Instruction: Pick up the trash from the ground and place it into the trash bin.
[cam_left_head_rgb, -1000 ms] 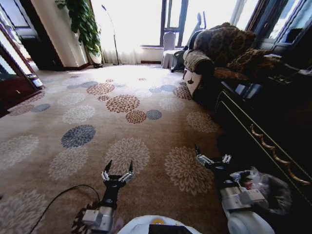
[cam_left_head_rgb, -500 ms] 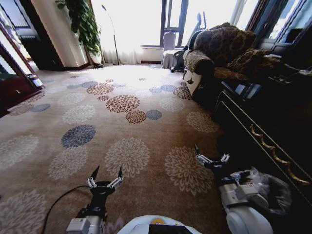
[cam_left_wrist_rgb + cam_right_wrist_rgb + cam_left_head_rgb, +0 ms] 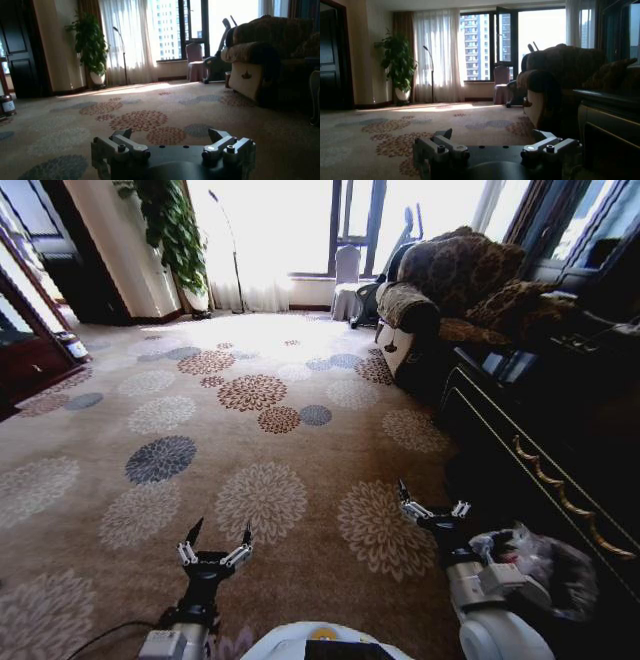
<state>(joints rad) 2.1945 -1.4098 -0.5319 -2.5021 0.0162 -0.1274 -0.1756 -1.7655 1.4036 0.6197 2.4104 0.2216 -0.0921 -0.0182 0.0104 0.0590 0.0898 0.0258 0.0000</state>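
The trash bin (image 3: 560, 575), lined with a bunched translucent bag, stands at the lower right against the dark cabinet; something red (image 3: 516, 560) shows inside the bag. Loose trash on the ground is out of view. My right gripper (image 3: 433, 502) hovers low over the carpet just left of the bin, open with nothing between its fingers, and it looks along the floor in the right wrist view (image 3: 492, 138). My left gripper (image 3: 220, 537) hangs open and bare near my base at the lower left, and again over the flowered carpet (image 3: 170, 137).
A long dark cabinet (image 3: 540, 450) with gold handles runs down the right side. A patterned armchair (image 3: 450, 280) stands beyond it. A potted plant (image 3: 170, 225), a floor lamp and a chair (image 3: 348, 275) line the window. A dark white-labelled container (image 3: 70, 345) sits far left. A black cable (image 3: 100, 635) lies by my base.
My left gripper has drawn back toward my base and shifted left, staying open. The right gripper has sunk slightly. The cable on the floor has shifted.
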